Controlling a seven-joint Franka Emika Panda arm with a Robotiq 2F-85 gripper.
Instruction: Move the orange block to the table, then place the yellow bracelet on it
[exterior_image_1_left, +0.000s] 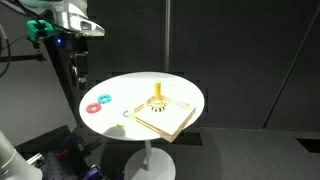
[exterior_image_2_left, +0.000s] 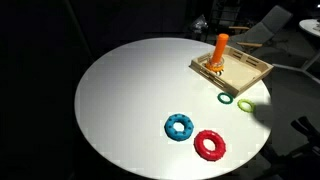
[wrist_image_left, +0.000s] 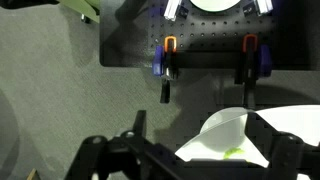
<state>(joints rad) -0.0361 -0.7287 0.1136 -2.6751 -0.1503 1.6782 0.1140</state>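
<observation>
The thick upright orange block stands in the shallow tan wooden tray (exterior_image_1_left: 170, 118) (exterior_image_2_left: 243, 72) on the round white table (exterior_image_1_left: 125, 90) (exterior_image_2_left: 130, 90). The yellow bracelet (exterior_image_1_left: 157, 106) (exterior_image_2_left: 214, 68) with dark marks lies around the block's base. My gripper (exterior_image_1_left: 77, 66) (wrist_image_left: 190, 160) hangs beyond the table's edge, well away from the block. Its jaws are spread wide and empty. The wrist view shows the floor and a slice of the table's edge (wrist_image_left: 230, 128).
A blue ring (exterior_image_2_left: 179, 126) (exterior_image_1_left: 92, 107) and a red ring (exterior_image_2_left: 210, 145) (exterior_image_1_left: 103, 99) lie on the table. A green ring (exterior_image_2_left: 226, 99) and a pale yellow-green ring (exterior_image_2_left: 246, 104) lie beside the tray. A dark perforated plate with clamps (wrist_image_left: 205, 55) is under my arm's base.
</observation>
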